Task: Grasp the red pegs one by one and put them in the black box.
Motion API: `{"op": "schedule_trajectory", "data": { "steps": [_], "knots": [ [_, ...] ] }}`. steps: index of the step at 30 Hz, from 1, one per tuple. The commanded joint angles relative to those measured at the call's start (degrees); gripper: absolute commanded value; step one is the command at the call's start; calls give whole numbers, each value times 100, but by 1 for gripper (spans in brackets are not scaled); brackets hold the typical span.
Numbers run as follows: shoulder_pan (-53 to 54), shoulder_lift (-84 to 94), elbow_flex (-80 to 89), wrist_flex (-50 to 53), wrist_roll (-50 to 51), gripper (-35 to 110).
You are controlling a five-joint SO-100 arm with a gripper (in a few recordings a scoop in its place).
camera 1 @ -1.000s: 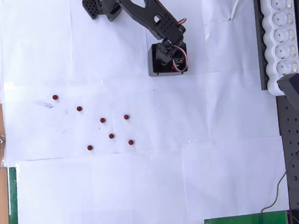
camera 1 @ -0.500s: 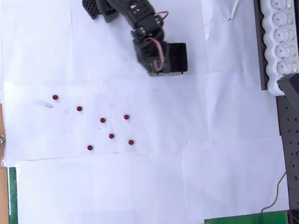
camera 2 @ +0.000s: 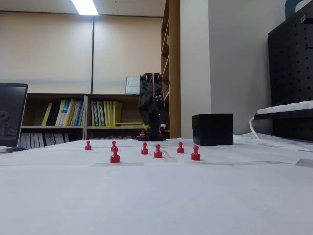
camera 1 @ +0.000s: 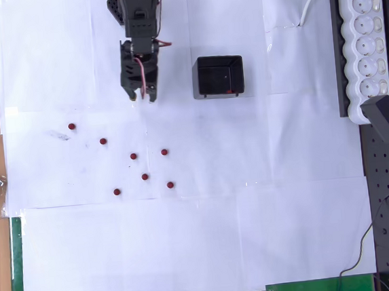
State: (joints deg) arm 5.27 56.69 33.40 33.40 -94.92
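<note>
Swung away from over the small square black plastic box (camera 1: 220,76) since a second ago, and now hanging left of it in the overhead view, well apart: the black two-finger hand (camera 1: 142,96), tips pointing down toward the white paper-covered desk (camera 1: 255,215). Half a second ago, still at the box's left edge. Fingers a little apart at the tips, nothing red visible between them.

Box now fully uncovered from above: glossy dark inside, with a small reddish speck (camera 1: 227,91) near its lower wall, too small to tell whether a peg. Unchanged in place since the earlier frames: the tiny dark red round-topped pegs, seven counted on the paper. From the overhead view: one at far left (camera 1: 71,127), one just right and below it (camera 1: 103,141), two in a middle row (camera 1: 133,156) (camera 1: 164,151), one beneath those (camera 1: 145,177), and two lowest (camera 1: 117,192) (camera 1: 170,185). All well apart from the box and below the hand.

From the low fixed view: pegs seen upright, with knob tops and flared bases, nearest ones at (camera 2: 115,155) and (camera 2: 195,153); box (camera 2: 212,129) seen as a closed black side wall, inside hidden; hand (camera 2: 159,132) just above the desk behind the pegs, gap between fingers unreadable there.

One box, one hand, seven pegs on the desk.
</note>
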Motion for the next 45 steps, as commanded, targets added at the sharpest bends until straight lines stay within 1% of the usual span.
{"op": "schedule_trajectory", "data": {
  "steps": [1, 6, 10, 16, 19, 23, 26, 30, 45],
  "knots": [
    [158, 167, -237, -1028, 97, 15],
    [-220, 510, -308, -1521, 53, 15],
    [-826, 1090, -105, -1934, -62, 15],
    [-1556, 2215, 817, -1978, -316, 15],
    [-1740, 2813, 1266, -2303, -466, 15],
    [-1784, 3586, 1617, -3331, -413, 15],
    [-1749, 3902, 1890, -3489, -396, 15],
    [-1608, 4289, 1986, -4157, -352, 16],
    [-1204, 4843, 2408, -4588, -193, 16]
  ]
}}
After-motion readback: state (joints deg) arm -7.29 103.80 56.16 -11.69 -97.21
